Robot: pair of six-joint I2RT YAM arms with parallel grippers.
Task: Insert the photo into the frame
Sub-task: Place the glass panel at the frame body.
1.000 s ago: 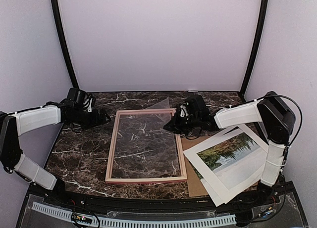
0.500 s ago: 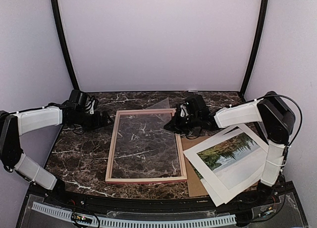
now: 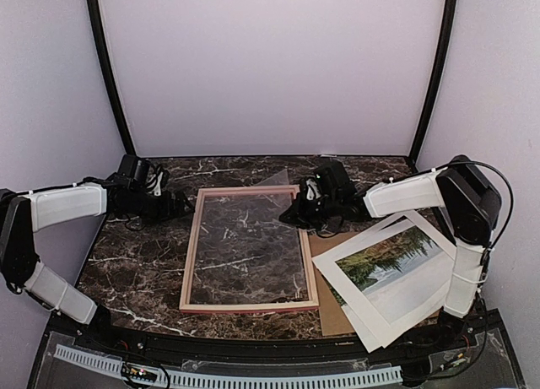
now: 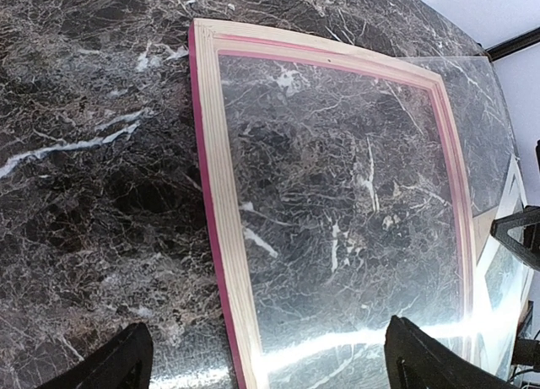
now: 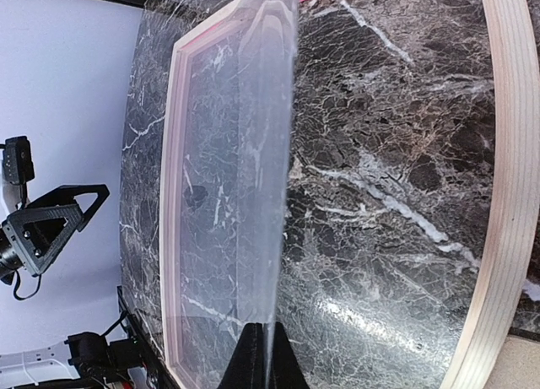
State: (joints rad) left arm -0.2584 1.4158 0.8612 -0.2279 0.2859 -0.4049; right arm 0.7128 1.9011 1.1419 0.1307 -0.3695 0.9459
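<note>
The frame lies flat mid-table with its pale wood side up and a pink-red edge. The photo, a landscape print, lies to its right on a stack of boards. My right gripper is over the frame's far right corner, shut on the edge of a clear sheet. That sheet slants over the frame opening. My left gripper is open and empty, straddling the frame's left rail near the far left corner.
A white mat board and a brown backing board lie under and beside the photo at the front right. Dark marble table stretches left of the frame. Walls close in on three sides.
The left arm has shifted slightly to the right, toward the frame. The right gripper and the clear sheet hold the same place.
</note>
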